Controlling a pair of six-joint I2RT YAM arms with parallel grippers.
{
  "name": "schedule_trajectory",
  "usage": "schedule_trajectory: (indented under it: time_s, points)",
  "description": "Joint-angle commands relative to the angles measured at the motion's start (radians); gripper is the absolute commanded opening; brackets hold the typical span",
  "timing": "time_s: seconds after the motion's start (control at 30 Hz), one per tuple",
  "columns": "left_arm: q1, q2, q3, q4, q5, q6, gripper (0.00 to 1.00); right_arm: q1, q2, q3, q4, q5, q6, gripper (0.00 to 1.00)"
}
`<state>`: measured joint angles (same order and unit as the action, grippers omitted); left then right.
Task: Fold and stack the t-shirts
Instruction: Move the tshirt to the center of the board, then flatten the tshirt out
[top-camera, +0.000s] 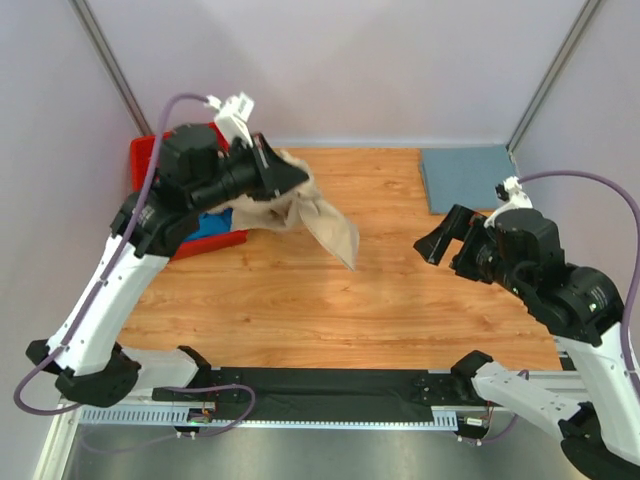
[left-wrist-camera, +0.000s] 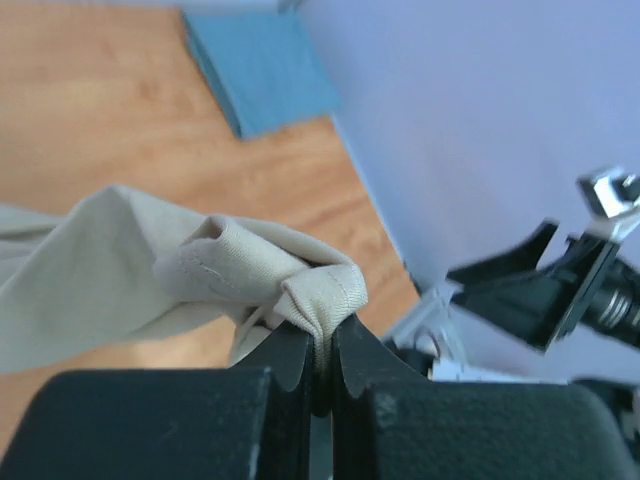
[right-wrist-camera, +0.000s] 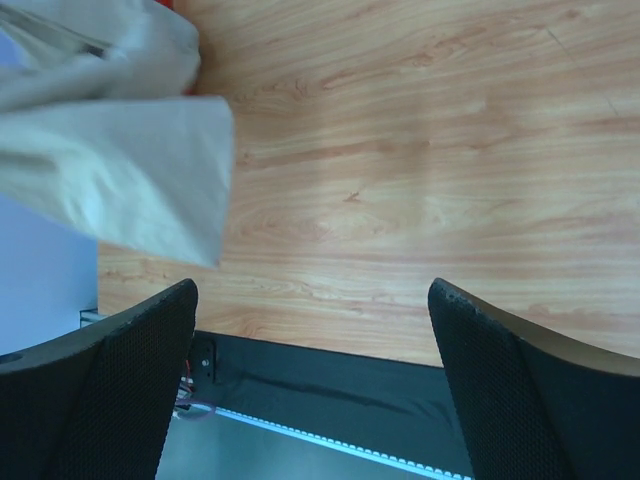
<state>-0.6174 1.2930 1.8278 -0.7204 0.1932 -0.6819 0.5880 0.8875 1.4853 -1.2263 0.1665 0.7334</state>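
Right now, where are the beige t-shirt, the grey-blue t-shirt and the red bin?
beige t-shirt (top-camera: 318, 218): top view, hanging cloth.
grey-blue t-shirt (top-camera: 468, 178): top view, folded middle.
red bin (top-camera: 142, 165): top view, left rim.

Red bin (top-camera: 140, 160) — mostly behind the left arm (top-camera: 110, 280); only a corner and rim show.
Bright blue t-shirt (top-camera: 210, 226) — a sliver inside the bin, shape untellable.
Beige t-shirt (left-wrist-camera: 120, 265) — cut off by the left edge of the left wrist view and by the right wrist view's top-left corner.
Grey-blue t-shirt (left-wrist-camera: 262, 75) — blurred in the left wrist view.
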Motion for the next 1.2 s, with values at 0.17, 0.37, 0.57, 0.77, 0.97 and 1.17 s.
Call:
schedule_trajectory:
  time_s: [0.17, 0.37, 0.57, 0.77, 0.97, 1.17]
  points:
    - [-0.379, -0.196, -0.631, 0.088, -0.045, -0.331, 0.04, -0.001, -0.078, -0.160, -0.050, -0.047, 0.040, 0.98]
    - [-0.496, -0.224, -0.656, -0.201, -0.379, -0.470, 0.72, -0.001, -0.084, -0.313, 0.016, -0.221, 0.046, 0.98]
    - [-0.176, -0.340, -0.634, -0.315, -0.331, -0.343, 0.85, 0.001, -0.069, -0.511, 0.273, -0.348, 0.027, 0.95]
    - [0.145, -0.281, -0.749, -0.286, -0.088, -0.187, 0.82, 0.131, 0.173, -0.629, 0.511, -0.335, 0.064, 0.88]
    - [0.183, -0.103, -0.780, -0.107, -0.003, -0.122, 0.81, 0.387, 0.382, -0.675, 0.734, -0.314, 0.053, 0.89]
    - [0.183, 0.167, -0.696, -0.162, -0.032, -0.056, 0.76, 0.437, 0.470, -0.732, 0.849, -0.266, 0.084, 0.90]
